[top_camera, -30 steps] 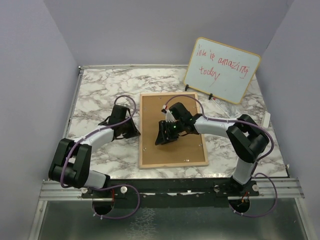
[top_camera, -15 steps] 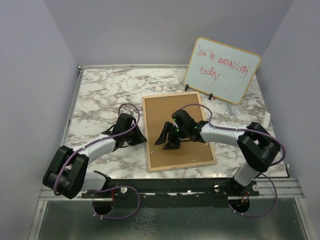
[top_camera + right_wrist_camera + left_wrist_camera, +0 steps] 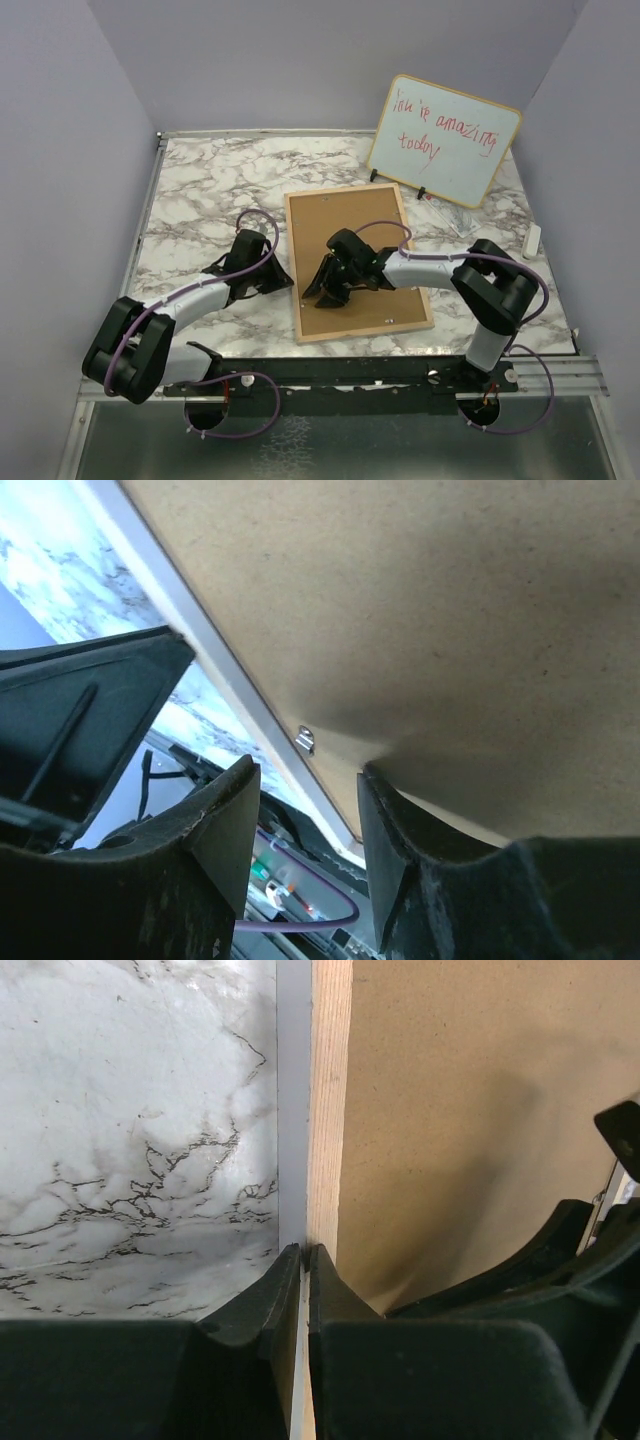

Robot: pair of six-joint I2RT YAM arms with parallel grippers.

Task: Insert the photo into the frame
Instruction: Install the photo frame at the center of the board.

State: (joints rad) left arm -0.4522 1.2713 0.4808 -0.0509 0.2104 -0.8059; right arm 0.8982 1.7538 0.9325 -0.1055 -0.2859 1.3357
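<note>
The frame (image 3: 342, 191), likely stiff, light and pane-fragile, suits rail grips; left gripper (image 3: 303, 1252) sits nearly closed at one rail, right gripper (image 3: 307, 770) half-open, empty.

Red handwriting on the whiteboard (image 3: 445, 140): "amazing today", first word unclear.

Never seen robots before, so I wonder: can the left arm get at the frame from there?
Probably yes: the left end effector sits pinched on the frame at its left rail, with nothing in between.
</note>
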